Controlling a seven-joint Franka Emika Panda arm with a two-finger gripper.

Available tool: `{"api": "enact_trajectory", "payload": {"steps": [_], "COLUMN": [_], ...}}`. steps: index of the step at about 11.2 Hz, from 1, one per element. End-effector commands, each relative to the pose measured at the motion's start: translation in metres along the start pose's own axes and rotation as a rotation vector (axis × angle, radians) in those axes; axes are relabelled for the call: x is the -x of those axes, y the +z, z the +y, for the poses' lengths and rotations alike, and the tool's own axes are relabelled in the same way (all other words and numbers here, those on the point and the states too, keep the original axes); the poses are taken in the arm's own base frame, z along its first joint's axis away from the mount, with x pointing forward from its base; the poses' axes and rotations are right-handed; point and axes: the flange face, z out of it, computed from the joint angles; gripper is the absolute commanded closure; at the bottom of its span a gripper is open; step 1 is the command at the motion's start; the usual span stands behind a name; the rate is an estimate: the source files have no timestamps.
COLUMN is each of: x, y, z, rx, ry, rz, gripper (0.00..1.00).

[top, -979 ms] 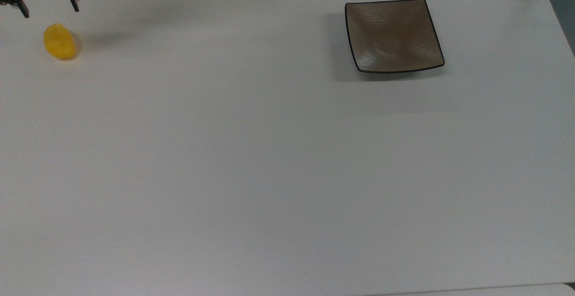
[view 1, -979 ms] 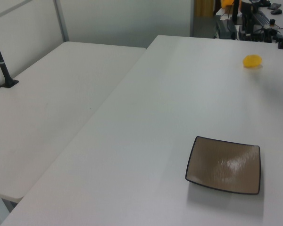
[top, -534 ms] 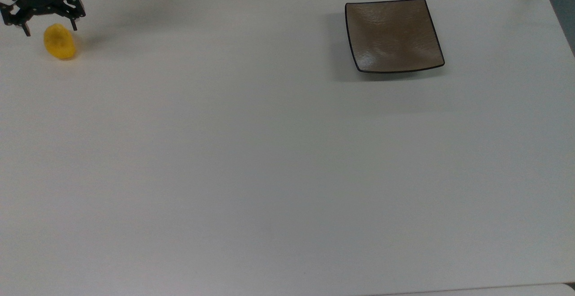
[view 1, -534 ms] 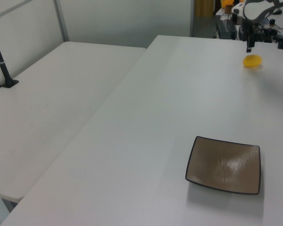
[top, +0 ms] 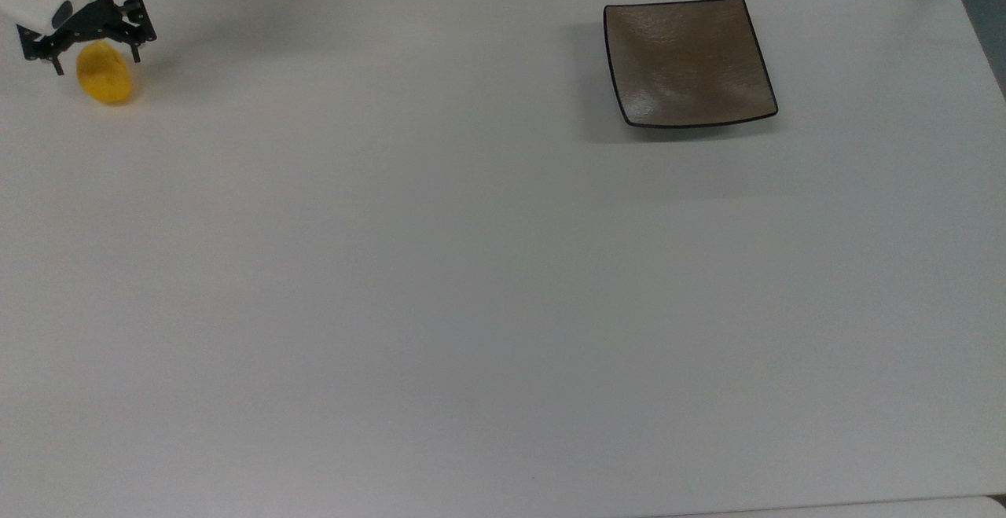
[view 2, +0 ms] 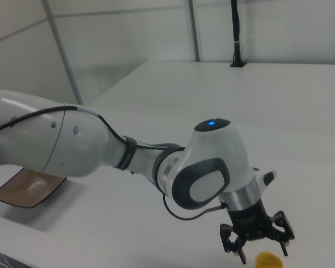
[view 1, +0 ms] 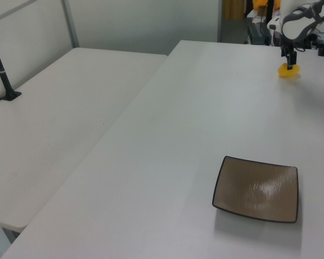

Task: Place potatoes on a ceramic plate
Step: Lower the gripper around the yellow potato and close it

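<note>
Near the far left corner of the table (top: 471, 266) in the top view, the gripper (top: 95, 53) hangs just above the potato (top: 104, 79) with its two black fingers spread wide, one on each side of the lump's upper end, neither visibly touching it. That spread, I judge, is there to give room for the fingers to drop down around the potato's narrow width before they press in; the wrist points mostly down, tilted a little, which suits a pick from above. In the right view the gripper (view 2: 257, 237) stands over the potato (view 2: 268, 260) at the bottom edge, and in the left view the gripper (view 1: 289, 57) sits right over the potato (view 1: 288, 70). The potato is a small bright yellow oval, smooth and slightly bumpy, lying flat on the white table. The ceramic plate (top: 688, 62) lies well apart from it, toward the top view's right: square, glossy brown-grey, thin dark rim, upturned corners, nothing on it. Grasping is not yet done.
</note>
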Motion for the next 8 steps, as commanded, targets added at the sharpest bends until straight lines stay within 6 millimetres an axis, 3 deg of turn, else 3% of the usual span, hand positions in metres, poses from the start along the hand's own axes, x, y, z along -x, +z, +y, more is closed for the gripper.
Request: {"api": "enact_trajectory", "payload": {"steps": [1,6,8], "x": [0.006,0.006,0.006], "y": [0.020,0.034,0.034], "z": [-0.005,-0.008,-0.008], "rx": [0.019,0.006,0.011], "ry": [-0.031,-0.038,-0.051], "rz": [-0.007,-0.026,-0.033], "gripper": [0.00,0.01,0.20]}}
